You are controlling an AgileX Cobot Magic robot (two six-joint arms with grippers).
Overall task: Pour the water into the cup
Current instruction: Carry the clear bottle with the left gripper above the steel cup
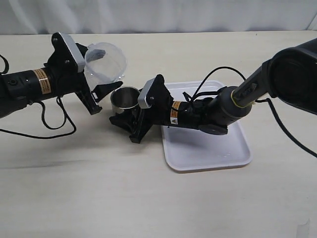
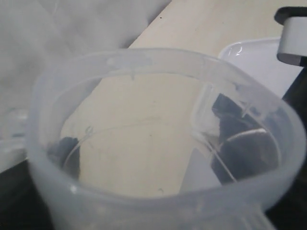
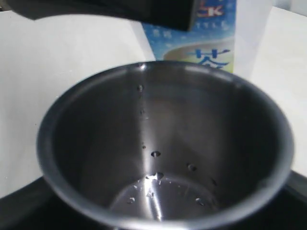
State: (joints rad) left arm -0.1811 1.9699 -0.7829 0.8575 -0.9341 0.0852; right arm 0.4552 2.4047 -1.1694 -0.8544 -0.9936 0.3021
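Note:
My left gripper [image 1: 100,95] is shut on the translucent pitcher [image 1: 105,62] and holds it tilted just behind and above the steel cup [image 1: 124,97]. In the left wrist view the pitcher's rim [image 2: 158,62] fills the frame, and I cannot make out water inside it. My right gripper [image 1: 130,115] is shut on the cup and holds it at the tray's left edge. In the right wrist view the cup [image 3: 163,120] has drops on its wall and a thin film of water [image 3: 163,194] at the bottom. The pitcher's blue-white label [image 3: 206,45] shows behind it.
A white tray [image 1: 208,148] lies on the pale table [image 1: 99,188] under my right arm. A black cable [image 1: 49,131] loops on the table under the left arm. A grey cloth backdrop [image 1: 158,15] runs along the far edge.

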